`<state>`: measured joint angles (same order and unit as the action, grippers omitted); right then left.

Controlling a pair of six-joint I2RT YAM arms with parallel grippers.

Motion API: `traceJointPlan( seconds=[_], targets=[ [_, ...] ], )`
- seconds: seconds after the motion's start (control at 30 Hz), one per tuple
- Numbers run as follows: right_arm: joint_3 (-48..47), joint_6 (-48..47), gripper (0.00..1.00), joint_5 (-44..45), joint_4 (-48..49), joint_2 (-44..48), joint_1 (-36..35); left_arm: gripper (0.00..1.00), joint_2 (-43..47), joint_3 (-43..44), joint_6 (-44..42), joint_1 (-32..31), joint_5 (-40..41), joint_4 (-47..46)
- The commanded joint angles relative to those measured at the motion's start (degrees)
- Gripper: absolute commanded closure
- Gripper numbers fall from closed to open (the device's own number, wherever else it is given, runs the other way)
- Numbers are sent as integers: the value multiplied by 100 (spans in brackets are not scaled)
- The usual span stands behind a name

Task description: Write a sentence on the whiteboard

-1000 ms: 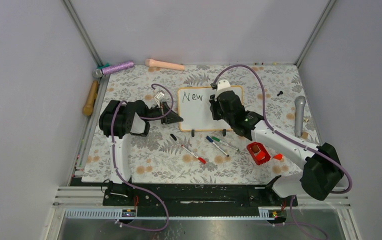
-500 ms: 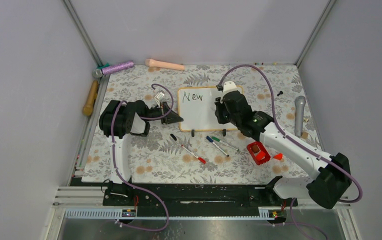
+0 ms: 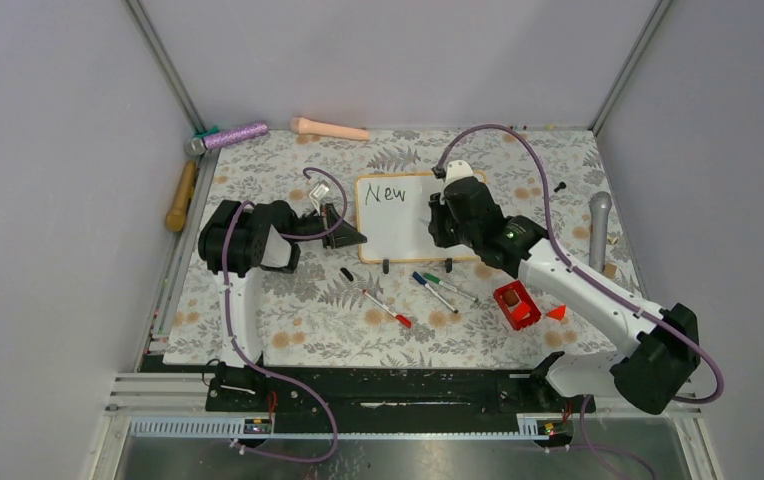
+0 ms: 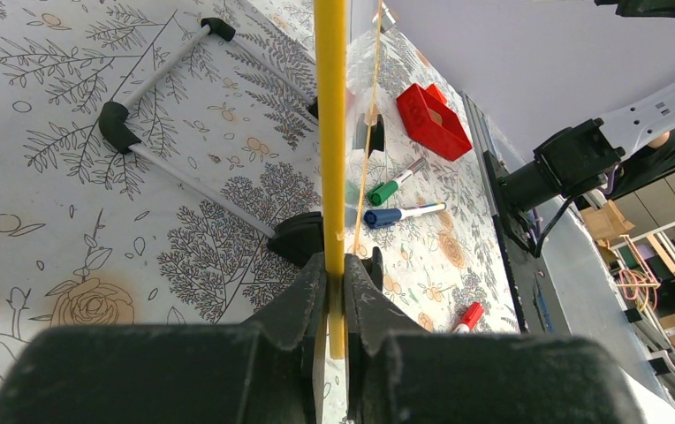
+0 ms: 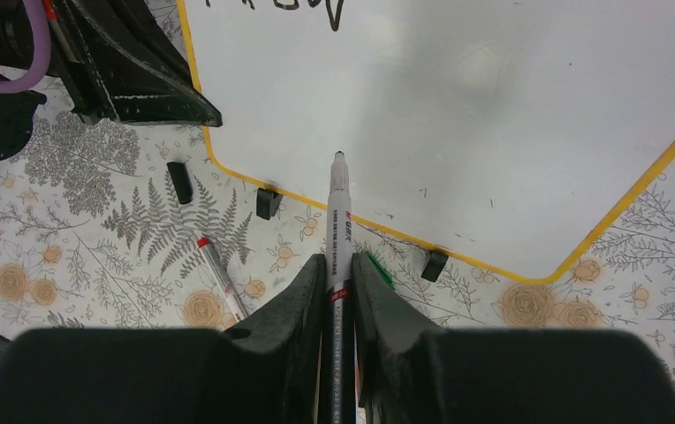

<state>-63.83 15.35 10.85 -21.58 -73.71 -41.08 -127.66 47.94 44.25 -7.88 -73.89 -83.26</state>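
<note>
The whiteboard (image 3: 398,228) stands at the table's middle, with only the word "New" (image 3: 386,194) of the sentence in black at its upper left. My left gripper (image 3: 354,237) is shut on the board's left frame edge (image 4: 331,132). In the left wrist view that gripper (image 4: 334,274) grips the yellow edge. My right gripper (image 3: 437,226) is over the board's right half, shut on a black marker (image 5: 337,231). The marker's tip points at the board's bare lower part (image 5: 493,106). I cannot tell whether the tip touches the board.
Red (image 3: 388,308), blue (image 3: 426,286) and green (image 3: 450,287) markers and a black cap (image 3: 346,273) lie in front of the board. A red box (image 3: 515,305) sits at right. A grey microphone (image 3: 599,230) lies by the right wall, and a purple microphone (image 3: 228,135) and a wooden handle (image 3: 181,195) at far left.
My right arm has shifted slightly to the right across the board with the marker, and is still moving. The left gripper and the board have not moved. No new writing shows.
</note>
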Motion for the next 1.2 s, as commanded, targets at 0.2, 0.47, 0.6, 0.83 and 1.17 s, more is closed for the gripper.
traceJointPlan(
  seconds=[0.2,0.47,0.6,0.83,1.17],
  targets=[
    [-425,119,100,-475,896,-546,10,94,-175,-9,-141,-54,197,-58],
    [-784,136,100,-797,951,-1174,-49,94,-294,109,-49,-72,154,-57],
    [-730,31,100,-730,989,-1170,-48,94,-343,160,10,-73,137,-66],
    [-745,-61,100,-746,1037,-1242,-47,95,-350,227,-139,-67,41,-62],
    [-720,-142,100,-727,1106,-1269,-46,95,-466,295,-224,-50,6,-66]
  ],
)
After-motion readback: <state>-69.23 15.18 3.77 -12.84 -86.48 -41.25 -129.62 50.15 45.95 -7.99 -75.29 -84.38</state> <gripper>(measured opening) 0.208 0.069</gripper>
